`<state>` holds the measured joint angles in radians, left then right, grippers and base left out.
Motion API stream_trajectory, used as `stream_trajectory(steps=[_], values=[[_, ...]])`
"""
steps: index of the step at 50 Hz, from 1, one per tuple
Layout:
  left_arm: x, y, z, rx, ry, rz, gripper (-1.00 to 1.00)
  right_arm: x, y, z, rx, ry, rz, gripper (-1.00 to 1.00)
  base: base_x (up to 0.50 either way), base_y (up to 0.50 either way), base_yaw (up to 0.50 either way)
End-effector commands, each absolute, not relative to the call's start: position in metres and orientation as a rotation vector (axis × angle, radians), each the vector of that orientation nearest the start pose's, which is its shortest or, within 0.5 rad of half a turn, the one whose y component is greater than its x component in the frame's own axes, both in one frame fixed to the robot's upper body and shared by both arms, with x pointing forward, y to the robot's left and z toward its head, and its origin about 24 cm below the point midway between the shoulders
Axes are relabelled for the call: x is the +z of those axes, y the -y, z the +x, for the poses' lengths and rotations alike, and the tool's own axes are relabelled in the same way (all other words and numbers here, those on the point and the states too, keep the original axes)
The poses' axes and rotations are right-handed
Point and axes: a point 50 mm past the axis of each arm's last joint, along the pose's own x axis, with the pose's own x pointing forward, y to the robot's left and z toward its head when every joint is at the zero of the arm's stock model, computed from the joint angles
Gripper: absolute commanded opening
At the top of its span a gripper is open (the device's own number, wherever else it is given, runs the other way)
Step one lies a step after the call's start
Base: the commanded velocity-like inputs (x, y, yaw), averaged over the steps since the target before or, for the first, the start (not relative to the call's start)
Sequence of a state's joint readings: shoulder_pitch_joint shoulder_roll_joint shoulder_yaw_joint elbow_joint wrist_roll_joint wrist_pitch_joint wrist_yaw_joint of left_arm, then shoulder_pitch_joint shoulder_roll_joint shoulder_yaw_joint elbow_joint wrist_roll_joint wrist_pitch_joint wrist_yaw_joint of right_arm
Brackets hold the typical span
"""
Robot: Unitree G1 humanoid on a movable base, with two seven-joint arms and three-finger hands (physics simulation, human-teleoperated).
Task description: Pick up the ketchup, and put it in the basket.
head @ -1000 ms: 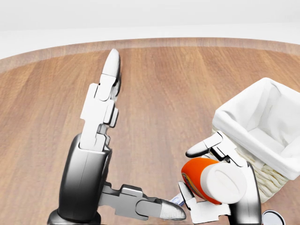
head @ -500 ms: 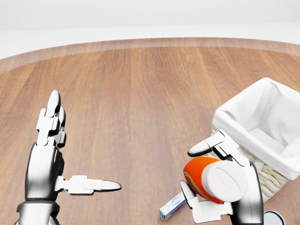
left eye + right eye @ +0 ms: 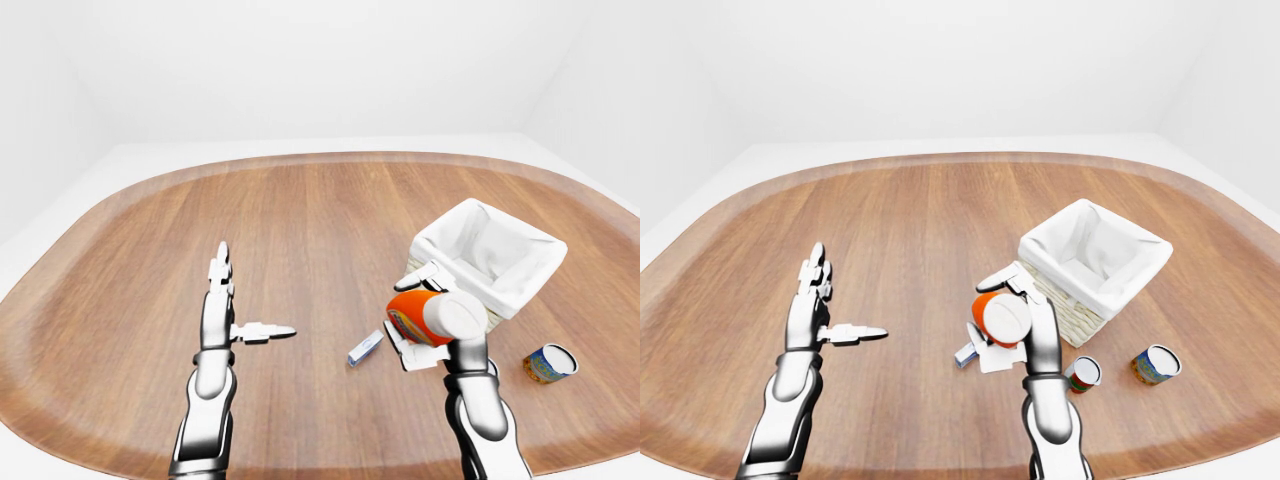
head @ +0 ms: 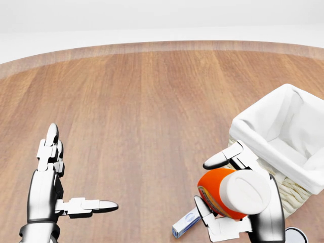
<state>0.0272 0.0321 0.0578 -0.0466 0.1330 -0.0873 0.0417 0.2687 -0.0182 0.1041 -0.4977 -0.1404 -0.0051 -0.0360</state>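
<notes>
Since the earlier head view, the left hand [image 4: 50, 190] is sitting lower and nearer that view's left edge, and the ketchup [image 4: 234, 194] is tipped slightly further, its white cap facing us.

We are seeing the right hand [image 4: 238, 195] gripping the ketchup: one finger is arching over the orange body, another is cupping it from below, and the bottle is lying sideways in the fist, lifted clear of the wooden table [image 3: 320, 220]. The bottle is hanging just to the left of the basket [image 3: 488, 255] in the left-eye view, near its wicker wall but outside the white liner; whether it is touching the wall, we cannot tell.

The left hand is standing open and empty, fingers pointing up, thumb stretched out to the right, well apart from the bottle.

A small white-and-blue box [image 3: 365, 348] is lying flat on the table beneath the ketchup's left side. Two cans [image 3: 1156, 363] [image 3: 1082, 374] are resting on the table at the right-eye view's lower right, beside the basket.
</notes>
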Motion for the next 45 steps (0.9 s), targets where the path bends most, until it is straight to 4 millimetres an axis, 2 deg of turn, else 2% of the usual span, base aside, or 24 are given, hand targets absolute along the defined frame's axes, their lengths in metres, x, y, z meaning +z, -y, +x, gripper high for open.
stream_trajectory(steps=[1,23,28,36,45], values=[[0.042,-0.176,0.251,0.111,0.05,0.164,1.0,0.101,0.143,0.197,0.017,0.237,-0.104,-1.0,0.0,0.0,0.0],[0.042,-0.174,0.251,0.1,0.051,0.165,1.0,0.102,0.141,0.198,0.033,0.221,-0.099,-1.0,0.0,0.0,0.0],[0.043,-0.175,0.25,0.099,0.052,0.165,1.0,0.102,0.147,0.198,0.01,0.21,-0.116,-1.0,0.0,0.0,0.0],[0.042,-0.174,0.25,0.096,0.05,0.167,1.0,0.121,0.156,0.195,-0.022,0.277,-0.169,-1.0,0.0,0.0,0.0],[0.043,-0.173,0.249,0.094,0.053,0.167,1.0,0.154,0.166,0.188,-0.055,0.418,-0.295,-1.0,0.0,0.0,0.0]])
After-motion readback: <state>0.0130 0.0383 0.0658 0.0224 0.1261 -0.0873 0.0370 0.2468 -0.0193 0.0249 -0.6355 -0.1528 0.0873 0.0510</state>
